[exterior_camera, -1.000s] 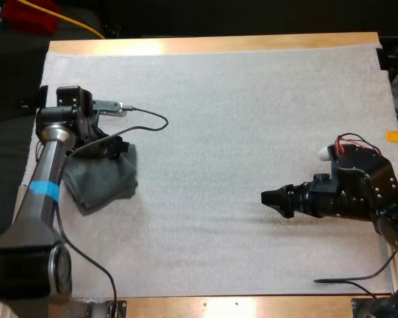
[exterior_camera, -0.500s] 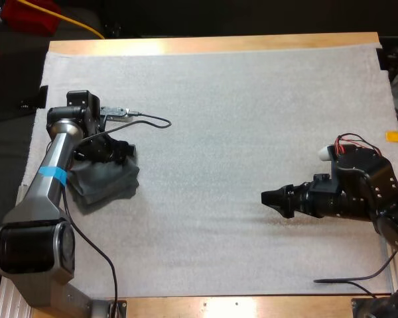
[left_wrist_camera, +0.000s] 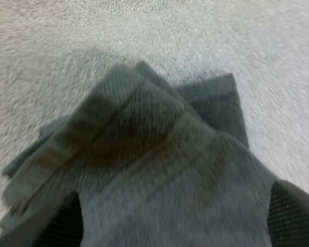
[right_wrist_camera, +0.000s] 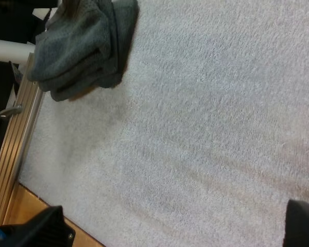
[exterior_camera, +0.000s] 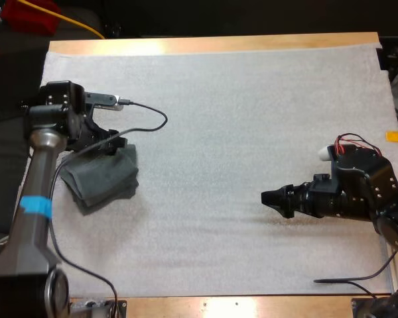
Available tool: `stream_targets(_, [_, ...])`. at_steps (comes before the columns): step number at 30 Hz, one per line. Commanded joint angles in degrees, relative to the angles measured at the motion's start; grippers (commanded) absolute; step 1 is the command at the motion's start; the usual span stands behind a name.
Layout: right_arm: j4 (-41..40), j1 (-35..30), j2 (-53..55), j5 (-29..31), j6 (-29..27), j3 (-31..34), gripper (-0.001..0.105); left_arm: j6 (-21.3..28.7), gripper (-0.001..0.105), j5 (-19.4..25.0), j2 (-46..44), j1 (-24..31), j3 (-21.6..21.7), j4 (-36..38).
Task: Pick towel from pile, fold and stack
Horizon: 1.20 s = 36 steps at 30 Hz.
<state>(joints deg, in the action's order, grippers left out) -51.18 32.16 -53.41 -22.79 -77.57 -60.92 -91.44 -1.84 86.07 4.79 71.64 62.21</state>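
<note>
The left gripper (exterior_camera: 116, 144) is open above the far edge of the towel (exterior_camera: 103, 177). In the left wrist view the cloth lies below the open fingers (left_wrist_camera: 62, 224) and rises from the mat (exterior_camera: 239, 119) in a ridged peak. The rest of the towel is laid in folded layers on the mat's left side, just nearer than the gripper. The right gripper (exterior_camera: 272, 199) is held spread, with its fingers (right_wrist_camera: 41, 229) well apart and bare mat between them. It is pointed left over the right half of the mat, well apart from the towel. The mat is spread over the wooden table (exterior_camera: 212, 45), whose far edge is left uncovered.
</note>
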Motion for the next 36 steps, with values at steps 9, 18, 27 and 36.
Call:
stream_targets(9, [-0.1,0.1,0.6,-0.6,-0.7,-0.1,0.081,-0.6,0.071,-0.1,-6.8,-0.1,-0.7,6.2])
stream_targets(18, [-0.1,0.1,0.6,-0.6,-0.7,-0.1,0.081,-1.0,0.071,-0.1,-6.5,-0.1,-12.3,-1.1])
stream_targets(27, [-0.1,0.1,0.6,-0.6,-0.7,-0.1,0.081,-1.7,0.071,-0.1,-0.2,-0.1,-16.0,-2.4])
stream_targets(36, [-0.5,0.1,0.6,-0.6,-0.7,-0.1,0.081,-1.7,0.071,-0.1,2.4,-0.1,-15.2,-1.8])
